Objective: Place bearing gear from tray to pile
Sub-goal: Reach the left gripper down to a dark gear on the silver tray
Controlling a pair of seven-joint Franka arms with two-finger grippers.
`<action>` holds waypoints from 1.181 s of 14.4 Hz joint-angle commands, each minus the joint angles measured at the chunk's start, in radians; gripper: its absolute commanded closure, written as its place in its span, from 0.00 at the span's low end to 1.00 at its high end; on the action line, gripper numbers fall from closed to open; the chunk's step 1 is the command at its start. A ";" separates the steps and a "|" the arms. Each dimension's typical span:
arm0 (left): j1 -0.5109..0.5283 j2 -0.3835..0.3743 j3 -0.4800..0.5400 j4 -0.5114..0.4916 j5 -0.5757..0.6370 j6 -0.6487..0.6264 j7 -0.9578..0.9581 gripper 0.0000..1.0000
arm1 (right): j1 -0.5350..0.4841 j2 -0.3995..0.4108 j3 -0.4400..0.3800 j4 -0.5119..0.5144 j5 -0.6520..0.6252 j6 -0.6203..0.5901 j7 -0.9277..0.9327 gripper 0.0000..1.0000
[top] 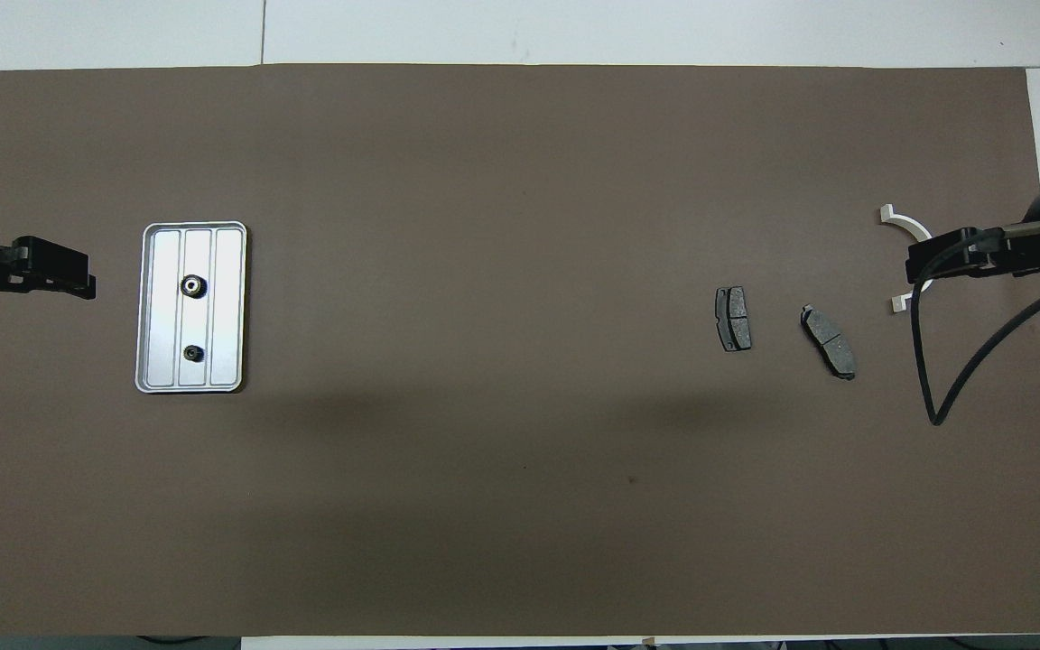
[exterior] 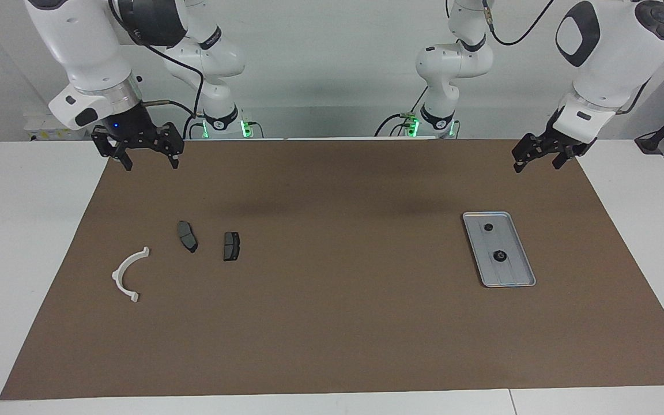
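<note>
The silver ribbed tray [exterior: 515,272] lies on the brown mat toward the left arm's end; it also shows in the overhead view [top: 229,271]. In it sit a round black bearing gear with a silvery ring [exterior: 499,256] [top: 192,286] and a smaller black round part [exterior: 488,227] [top: 194,353], nearer to the robots. The pile lies toward the right arm's end: a white semicircular bracket [exterior: 129,275] [top: 904,219] and two dark brake pads [exterior: 187,236] [exterior: 231,246] [top: 828,341] [top: 733,318]. My left gripper [exterior: 538,168] [top: 87,287] hangs open and empty above the mat beside the tray. My right gripper [exterior: 151,166] [top: 915,266] hangs open and empty.
The brown mat [exterior: 332,323] covers most of the white table. A black cable [top: 931,379] loops down from the right arm. In the overhead view the right gripper covers part of the bracket.
</note>
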 commanded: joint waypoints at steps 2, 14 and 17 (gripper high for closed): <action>-0.004 0.014 0.004 0.027 -0.012 -0.008 0.014 0.00 | 0.001 -0.011 -0.001 -0.006 0.005 0.014 -0.020 0.00; 0.003 0.009 0.009 -0.046 0.000 0.101 0.011 0.00 | 0.001 -0.011 -0.001 -0.008 0.005 0.014 -0.020 0.00; 0.007 0.080 0.011 -0.097 0.002 0.257 0.011 0.00 | 0.001 -0.012 -0.001 -0.008 0.005 0.014 -0.021 0.00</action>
